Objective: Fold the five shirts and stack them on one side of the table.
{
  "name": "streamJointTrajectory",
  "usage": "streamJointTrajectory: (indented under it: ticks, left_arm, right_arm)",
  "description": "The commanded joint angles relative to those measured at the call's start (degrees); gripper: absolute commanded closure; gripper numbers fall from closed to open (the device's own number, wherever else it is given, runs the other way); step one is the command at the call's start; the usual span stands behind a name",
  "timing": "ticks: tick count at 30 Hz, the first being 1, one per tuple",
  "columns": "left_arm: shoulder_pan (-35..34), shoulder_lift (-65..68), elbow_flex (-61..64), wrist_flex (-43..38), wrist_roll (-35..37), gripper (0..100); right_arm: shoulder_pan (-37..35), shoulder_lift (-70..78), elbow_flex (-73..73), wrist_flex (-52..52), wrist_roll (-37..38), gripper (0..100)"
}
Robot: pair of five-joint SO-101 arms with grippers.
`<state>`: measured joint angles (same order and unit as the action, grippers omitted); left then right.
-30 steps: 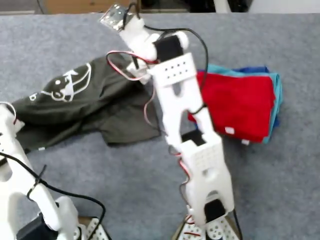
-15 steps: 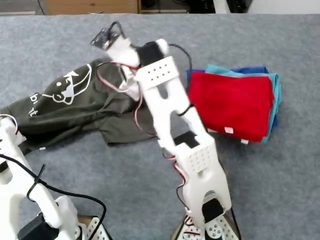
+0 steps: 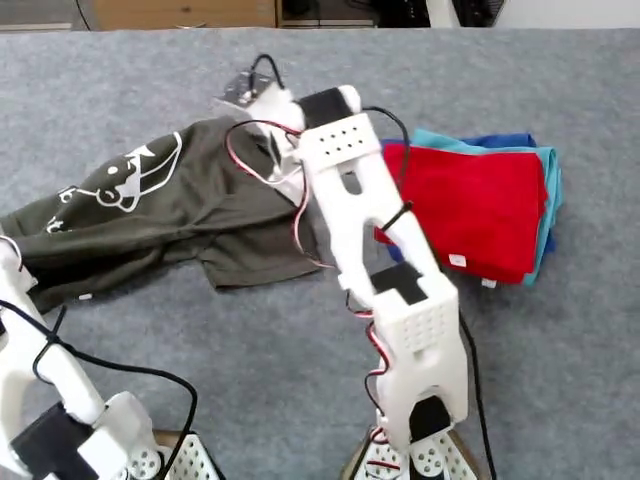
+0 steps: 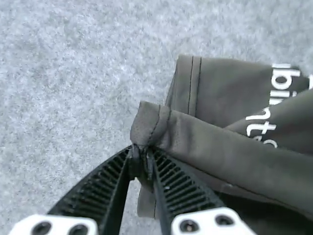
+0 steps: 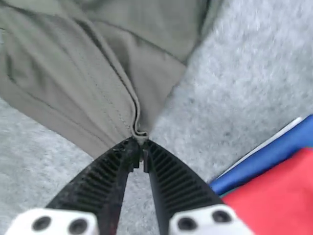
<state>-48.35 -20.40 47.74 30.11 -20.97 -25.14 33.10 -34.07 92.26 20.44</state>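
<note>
High view. Counter, grey felt-like cover. Items as you find them:

1. Dark olive shirt, white print on the front. It is unfolded and rumpled, and lies from the 9 o'clock edge in toward the middle of the counter. It is held at two points, listed below.

2. Stack of folded shirts, at 3 o'clock. Red is on top, with teal and blue edges showing under it. How many lie in the stack cannot be told. The right arm crosses between the stack and the olive shirt.

3. Left hand. Your jaws are closed tight on a stitched hem corner of the olive shirt, at its 9 o'clock end. The cloth bunches just past the tips.

4. Right hand. Your jaws are pinched together on a seamed edge of the same shirt, at the end nearer the stack. Blue and red folded cloth lies close by.

Handling, by judgement:
- The shirt looks like light, limp jersey and is not fragile.
- Expect it to sag between your two holds.
- Expect it to drag on the rough cover rather than slide.
- Hems and seams are the thickest parts and give the surest bite. A pinch on a single layer may slip free.
- Take matching corners along one edge, so the fold lands square.
</note>
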Motion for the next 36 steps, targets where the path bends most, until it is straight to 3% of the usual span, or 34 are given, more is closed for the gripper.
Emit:
streamJointTrajectory:
  ticks: [1, 17, 19, 23, 26, 28, 32, 34, 36]
  left_arm:
    - [1.85, 0.22, -2.81, 3.25, -2.81, 98]
    - [1.14, 0.57, -5.36, 6.86, -4.04, 98]
    - [1.05, 0.04, -5.8, 7.3, -5.54, 96]
    - [0.7, 0.04, -8.88, 10.73, -8.0, 83]
    - [0.62, -0.04, -14.07, 16.09, -8.79, 75]
    - [0.62, -0.04, -18.99, 21.19, -9.76, 77]
    - [1.05, 0.57, -30.68, 28.92, -4.57, 100]
    - [2.02, 1.27, -32.53, 29.27, 2.37, 94]
    - [4.92, 3.21, -32.44, 26.37, 7.65, 97]
  right_arm:
    - [1.63, -3.91, 7.25, -5.71, 0.44, 99.7]
    - [-0.75, -26.68, 48.04, -29.01, 0.44, 98.5]
    - [-1.27, -28.97, 48.48, -29.27, 0.44, 93.2]
    - [-1.27, -32.92, 47.96, -30.24, 0.44, 76.5]
    - [-1.63, -34.86, 45.05, -30.15, 0.53, 72.5]
    - [-2.24, -35.12, 41.71, -30.07, 0.53, 75.4]
    - [-6.37, -29.85, 33.45, -30.95, 0.0, 99.8]
    - [-8.66, -23.43, 29.05, -32.09, -0.79, 95.2]
    - [-10.51, -15.34, 23.52, -33.49, -2.73, 98.1]
